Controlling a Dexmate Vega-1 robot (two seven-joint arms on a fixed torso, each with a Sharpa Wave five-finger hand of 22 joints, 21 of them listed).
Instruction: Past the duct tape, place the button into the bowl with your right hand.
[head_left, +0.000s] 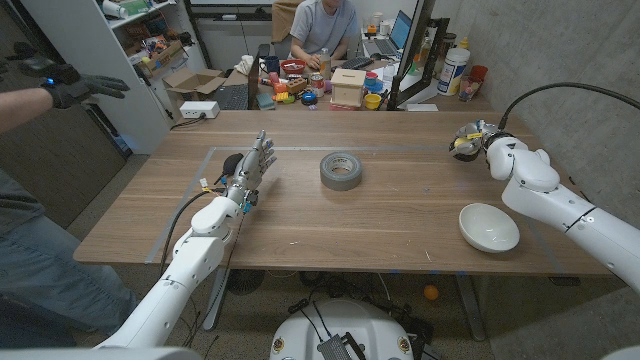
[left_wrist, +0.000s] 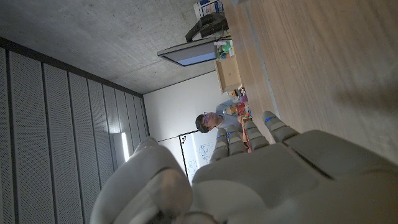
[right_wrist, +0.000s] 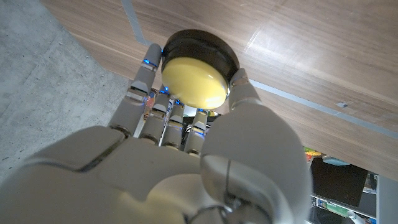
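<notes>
Holding the button at the far right edge, bowl waits below

Right hand (right_wrist: 186, 155) grips the button (right_wrist: 196, 78), fingers wrapped round its dark rim w/ the yellow dome facing the wrist cam. In head view the right hand (head_left: 478, 140) sits over the table's far right corner, button (head_left: 464, 143) in it, well apart from the white bowl (head_left: 489, 227) near the front right edge. Duct tape (head_left: 340, 169) lies mid-table, to the left of both.

Handling, my read: button looks rigid plastic, prob light, dome smooth so likely slippery; the dark rim is the sensible place to hold, as it's held now. Bowl looks ceramic, so a gentle set-down beats a drop.

Left hand (head_left: 252, 170) is up off to the table's left side, fingers straight and apart, holding nothing; left wrist cam shows the same hand (left_wrist: 261, 180).

Labels/writing: none readable on button, tape or bowl.
</notes>
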